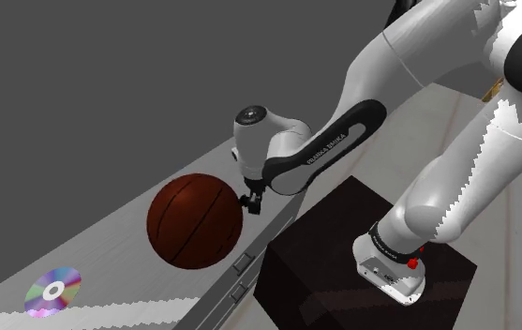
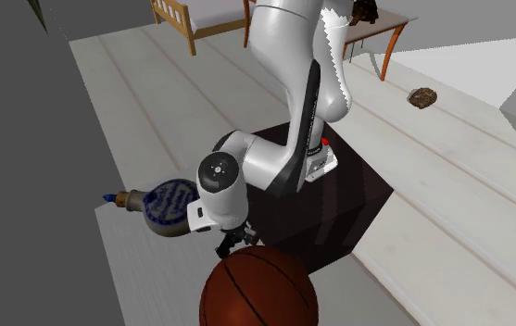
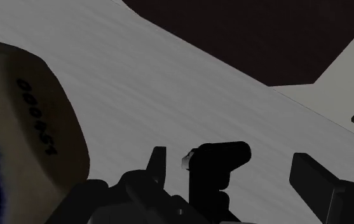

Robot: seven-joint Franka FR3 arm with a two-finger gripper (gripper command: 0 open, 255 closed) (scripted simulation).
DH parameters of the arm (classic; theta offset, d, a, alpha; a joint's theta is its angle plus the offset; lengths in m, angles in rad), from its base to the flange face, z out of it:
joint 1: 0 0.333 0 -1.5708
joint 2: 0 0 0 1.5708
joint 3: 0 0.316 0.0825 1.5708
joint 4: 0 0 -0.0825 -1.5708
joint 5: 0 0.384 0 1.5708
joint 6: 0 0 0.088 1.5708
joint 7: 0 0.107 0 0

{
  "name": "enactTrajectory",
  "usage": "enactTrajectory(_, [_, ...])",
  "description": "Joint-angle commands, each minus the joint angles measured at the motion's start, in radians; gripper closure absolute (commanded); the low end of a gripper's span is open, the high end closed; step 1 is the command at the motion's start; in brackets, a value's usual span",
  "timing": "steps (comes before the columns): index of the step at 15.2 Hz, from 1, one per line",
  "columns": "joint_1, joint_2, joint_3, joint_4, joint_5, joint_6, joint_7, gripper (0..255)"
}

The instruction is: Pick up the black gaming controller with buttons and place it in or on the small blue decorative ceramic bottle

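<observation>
Where it shows near the bottle (image 3: 29, 127), the controller (image 3: 220, 167) is black — blocky.

**Shoulder view.** White capital lettering (image 1: 321, 150) reading FRANKA EMIKA runs lengthwise along the black forearm cover (image 1: 368, 114) of the arm. It lies at about 2 o'clock from the basketball (image 1: 196, 220).

**Wrist view.** A single row of dark digits (image 3: 37, 118), apparently 000451, is printed on the tan underside of the bottle (image 3: 16, 165), beside its blue pattern. The last figures are uncertain.

**Second exterior view.** The blue marking on the bottle's body, at about 10 o'clock from the basketball, is too small to read as characters.
</observation>
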Motion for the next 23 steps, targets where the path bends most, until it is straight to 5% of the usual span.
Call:
enactTrajectory(1, [-0.021,0.002,-0.019,-0.021,0.130,0.152,-0.174,0])
enactTrajectory(9, [-0.020,0.126,-0.043,-0.024,0.034,0.279,-0.115,0])
enactTrajectory(17, [-0.018,0.126,-0.044,-0.024,0.034,0.279,-0.115,0])
enactTrajectory(18, [-0.018,0.126,-0.044,-0.024,0.034,0.279,-0.115,255])
enactTrajectory(23, [-0.019,0.130,-0.046,-0.020,0.031,0.279,-0.115,255])
